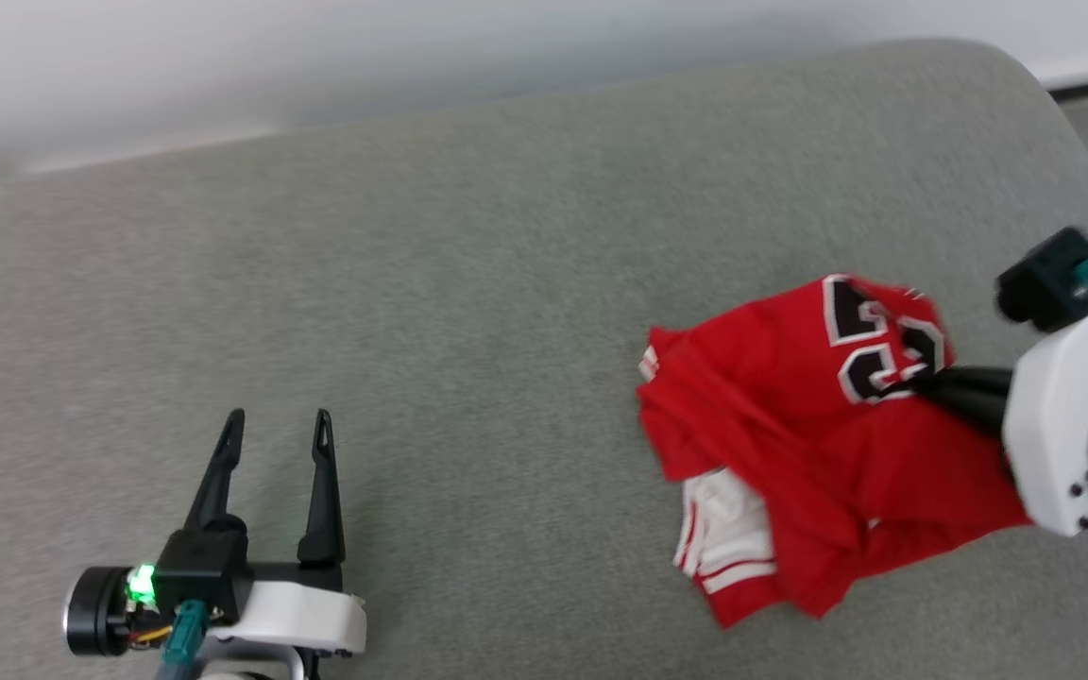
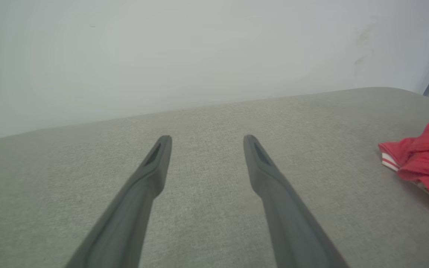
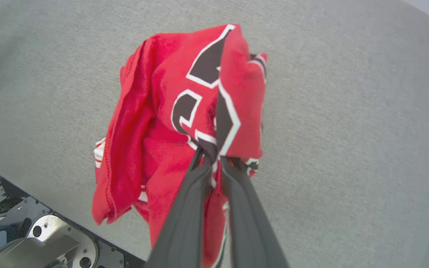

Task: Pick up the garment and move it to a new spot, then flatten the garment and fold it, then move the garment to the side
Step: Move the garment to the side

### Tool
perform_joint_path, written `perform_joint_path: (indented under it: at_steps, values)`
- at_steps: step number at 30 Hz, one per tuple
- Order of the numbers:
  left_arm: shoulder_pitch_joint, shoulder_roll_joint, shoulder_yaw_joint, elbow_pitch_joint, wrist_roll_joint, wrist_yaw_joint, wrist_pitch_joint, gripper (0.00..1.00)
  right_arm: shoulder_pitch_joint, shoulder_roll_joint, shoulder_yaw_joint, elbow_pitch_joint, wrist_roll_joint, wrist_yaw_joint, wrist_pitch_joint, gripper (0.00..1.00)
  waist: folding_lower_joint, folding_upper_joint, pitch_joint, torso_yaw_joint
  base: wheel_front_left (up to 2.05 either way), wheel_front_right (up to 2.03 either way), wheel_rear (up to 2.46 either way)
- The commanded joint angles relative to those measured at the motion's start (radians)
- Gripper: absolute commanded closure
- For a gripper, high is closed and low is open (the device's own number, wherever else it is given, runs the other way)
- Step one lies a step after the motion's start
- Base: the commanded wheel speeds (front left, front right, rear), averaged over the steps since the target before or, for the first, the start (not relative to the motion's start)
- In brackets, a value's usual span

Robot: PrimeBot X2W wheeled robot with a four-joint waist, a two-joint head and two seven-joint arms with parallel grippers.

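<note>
Pickup looked to be the step in hand. The right gripper (image 3: 213,159) had its two dark fingers pressed together on a small bunch of cloth at the black numerals of the garment (image 1: 790,444). The red jersey sat crumpled toward the right side of the grey cushion (image 1: 468,283), with a white striped sleeve poking out at its near edge. In the right wrist view its folds hung from the pinch, though I could not tell whether the lowest cloth had left the cushion. The left gripper (image 1: 280,420) hovered well apart on the robot's left, fingers spread wide and holding nothing, over bare upholstery. By my reading, the next move called for raising the pinched bunch until the trailing folds cleared the surface, then carrying it toward the open middle. With so little cloth gripped, it might slip or drag, so a slow, high lift seemed wise.
</note>
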Motion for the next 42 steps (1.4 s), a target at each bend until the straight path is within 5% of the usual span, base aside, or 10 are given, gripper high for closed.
perform_joint_path:
  at_steps: [1,12,23,31,32,33,42]
  values:
    - [-0.021,0.013,0.005,-0.009,0.010,-0.009,-0.002,0.00,-0.031,-0.019,-0.011,0.020,-0.014,0.000,-0.018,1.00,0.0000,0.0000,0.083,-0.088,0.00,0.00,0.00]
    - [-0.110,0.065,0.011,-0.049,0.033,-0.032,-0.002,0.00,-0.148,-0.095,-0.106,0.307,-0.106,-0.001,-0.130,1.00,0.0000,0.0000,0.249,-0.100,0.00,0.00,0.00]
    - [-0.156,0.101,0.012,-0.081,0.037,-0.025,-0.002,0.00,-0.260,-0.032,-0.284,0.634,-0.235,-0.001,-0.204,1.00,0.0000,0.0000,0.368,-0.060,0.00,0.00,0.00]
    - [-0.152,0.101,0.004,-0.085,0.030,-0.014,0.001,0.00,-0.287,0.038,-0.357,0.766,-0.314,-0.001,-0.228,1.00,0.0000,0.0000,0.358,-0.050,0.00,0.00,0.00]
    - [-0.147,0.098,0.001,-0.083,0.028,-0.012,0.001,0.00,-0.284,0.046,-0.359,0.774,-0.325,-0.001,-0.226,0.56,0.0000,0.0000,0.349,-0.050,0.00,0.00,0.00]
    - [-0.143,0.095,-0.001,-0.082,0.026,-0.010,0.001,0.00,-0.283,0.046,-0.364,0.781,-0.338,-0.001,-0.230,0.00,0.0000,0.0000,0.338,-0.050,0.00,0.00,0.00]
    - [-0.094,0.063,-0.014,-0.064,0.012,0.001,0.000,0.00,-0.277,0.043,-0.413,0.750,-0.514,-0.001,-0.456,0.00,0.0000,0.0000,0.178,-0.027,0.00,0.00,0.00]
